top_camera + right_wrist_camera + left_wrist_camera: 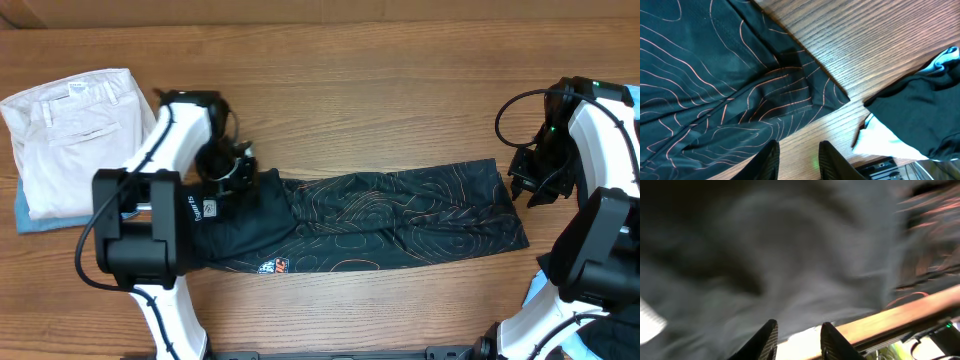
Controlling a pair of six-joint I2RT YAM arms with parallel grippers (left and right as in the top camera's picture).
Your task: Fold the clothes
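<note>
The clothes I see are a black sports top [400,215] with thin orange contour lines, lying flat as a long folded strip across the middle of the table. Small red-white logos [274,267] show near its front left edge. My left gripper [238,168] hovers over the strip's left end. In the blurred left wrist view dark cloth [790,255] fills the picture, and the left gripper [799,335] stands open with nothing between its fingers. My right gripper [532,188] is just off the strip's right end. It [799,155] is open over bare wood, beside the top's corner [837,96].
Folded white trousers [75,135] rest on a light blue cloth [30,218] at the back left. In the right wrist view a plain black garment [915,107] and something white [880,140] lie near the table's edge. The arms' bases stand along the front edge.
</note>
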